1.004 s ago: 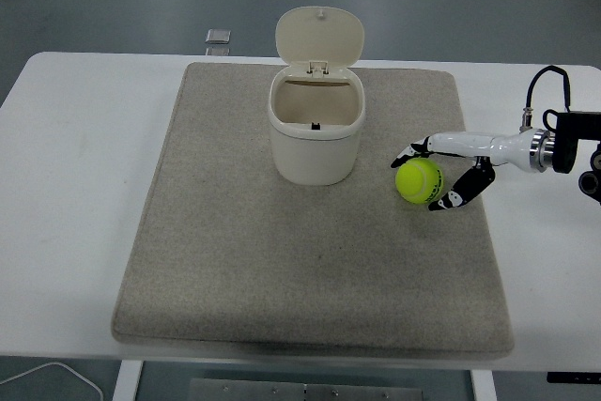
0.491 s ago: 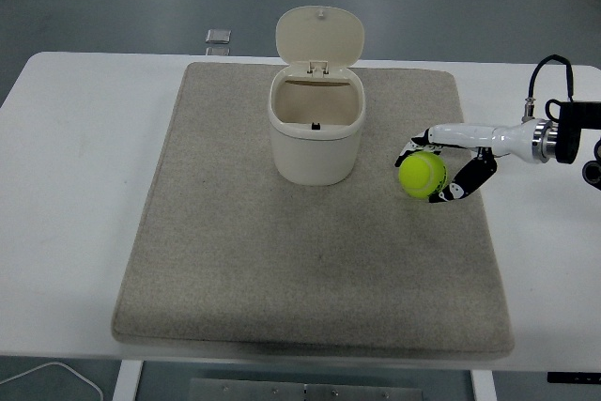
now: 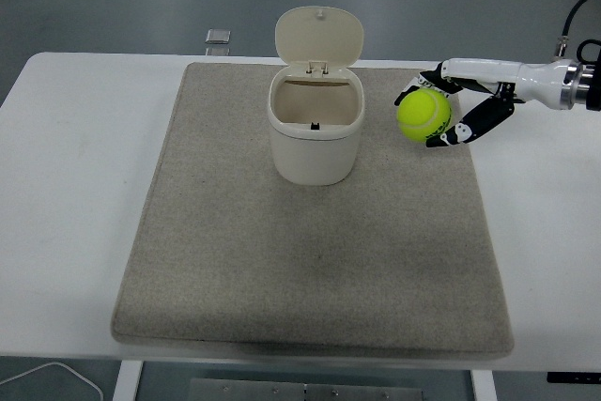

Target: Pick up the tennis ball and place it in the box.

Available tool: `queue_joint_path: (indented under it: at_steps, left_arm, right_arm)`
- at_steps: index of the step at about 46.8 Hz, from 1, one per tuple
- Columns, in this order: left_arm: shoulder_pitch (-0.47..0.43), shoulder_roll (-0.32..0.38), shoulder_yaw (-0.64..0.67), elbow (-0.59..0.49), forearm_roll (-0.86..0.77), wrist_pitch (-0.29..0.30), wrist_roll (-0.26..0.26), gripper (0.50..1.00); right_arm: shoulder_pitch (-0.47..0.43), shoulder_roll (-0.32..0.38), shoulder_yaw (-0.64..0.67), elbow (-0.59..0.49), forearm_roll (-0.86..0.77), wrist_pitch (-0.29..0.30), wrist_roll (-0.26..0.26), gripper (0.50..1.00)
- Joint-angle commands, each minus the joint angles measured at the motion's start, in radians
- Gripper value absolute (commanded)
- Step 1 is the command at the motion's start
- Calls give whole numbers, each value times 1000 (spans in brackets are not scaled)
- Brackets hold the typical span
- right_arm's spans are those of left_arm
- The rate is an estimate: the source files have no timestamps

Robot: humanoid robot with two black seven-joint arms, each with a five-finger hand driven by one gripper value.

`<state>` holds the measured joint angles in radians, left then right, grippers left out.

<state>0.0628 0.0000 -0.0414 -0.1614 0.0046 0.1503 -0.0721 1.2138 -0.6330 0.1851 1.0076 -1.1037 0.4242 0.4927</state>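
Right hand (image 3: 449, 112) grasps ball (image 3: 423, 115), clear of mat (image 3: 310, 260), right of open box (image 3: 315, 129). Transport step; next requires carrying left over the opening, then release.

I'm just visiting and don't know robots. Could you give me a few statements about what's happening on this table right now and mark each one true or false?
1. The right hand grips the tennis ball. True.
2. The tennis ball is already inside the box. False: it is held to the right of the box, outside it.
3. The box's lid stands open. True.
4. The box sits directly on the bare white table. False: it stands on a beige mat spread over the table.
5. Both robot arms reach over the mat. False: only the right arm shows.
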Motion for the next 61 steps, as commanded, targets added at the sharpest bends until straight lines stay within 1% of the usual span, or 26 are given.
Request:
queue_joint_path:
  at_steps: [1,8,11,20,28,36,42,45,48,51,53,59,61]
  left_arm:
    - [0,0,0,0,0,0,0,996]
    - [0,0,0,0,0,0,0,996]
    - [0,0,0,0,0,0,0,996]
    - [0,0,0,0,0,0,0,996]
    - [0,0,0,0,0,0,0,996]
    - [0,0,0,-1,0,0,0,996]
    - [0,0,0,-1,0,0,0,996]
    - [0,0,0,0,0,0,0,996]
    - [0,0,0,0,0,0,0,996]
    - [0,0,0,-1,0,0,0,996]
    - [0,0,0,0,0,0,0,996]
    - [0,0,0,0,0,0,0,996]
    - [0,0,0,0,0,0,0,996]
  right_arm:
    - [10,9,28,2,2,5,1,500]
    - [35,27,36,16,2,2,0,500]
    - [41,56,36,16,2,-1,0,500]
    - [61,113,37,16,4,-10,-8,500]
    - [86,150,36,6,2,-39,-13,500]
    - [89,180,34,2,-1,-64,-49,500]
    - [87,199,33,-3,-2,-85,-66,500]
    - [87,211,33,-7,-2,-94,-66,568]
    - [86,217,31,-9,-2,-97,-66,619]
    - [86,219,30,-9,-2,-101,-66,680]
    - [84,219,30,-9,-2,-102,-66,711]
    - [84,219,28,-9,-2,-104,-66,754]
    - [84,219,25,-9,-2,-108,-66,760]
